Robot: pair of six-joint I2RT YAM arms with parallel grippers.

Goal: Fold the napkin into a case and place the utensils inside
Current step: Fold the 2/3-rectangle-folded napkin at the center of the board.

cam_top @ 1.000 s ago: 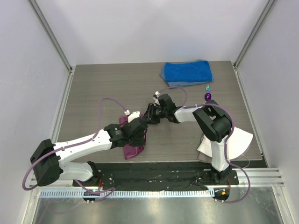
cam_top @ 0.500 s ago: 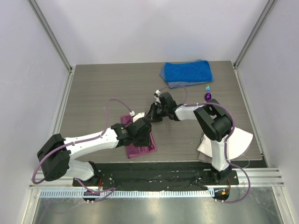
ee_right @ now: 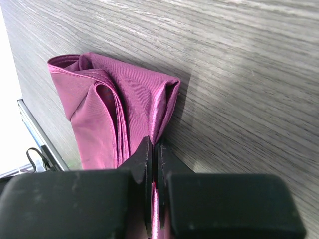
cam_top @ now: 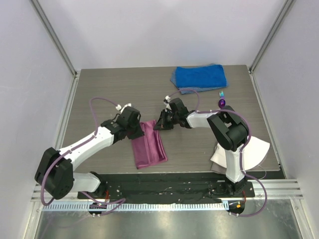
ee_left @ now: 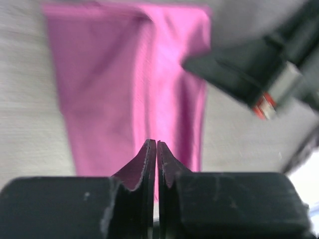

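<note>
Top view: the left gripper (cam_top: 139, 127) has swung up to the upper-left corner of the thin magenta-purple fabric napkin (cam_top: 148, 145), which now lies mid-frame as a flat narrow strip, basically case-shaped already. Left wrist view: its fingers (ee_left: 142, 167) are pressed together over the cloth, can't tell if they're nipping it. Right wrist view: the right gripper (ee_right: 153, 149), bottom centre, is pinching the napkin's bunched corner.

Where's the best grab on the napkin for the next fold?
The far short edge, at a corner, coming from above. The napkin lies flat as a strip running near to far, and the right wrist view shows its layers stacked at that end, so one pinch likely catches all. The right hand is shut there.
</note>
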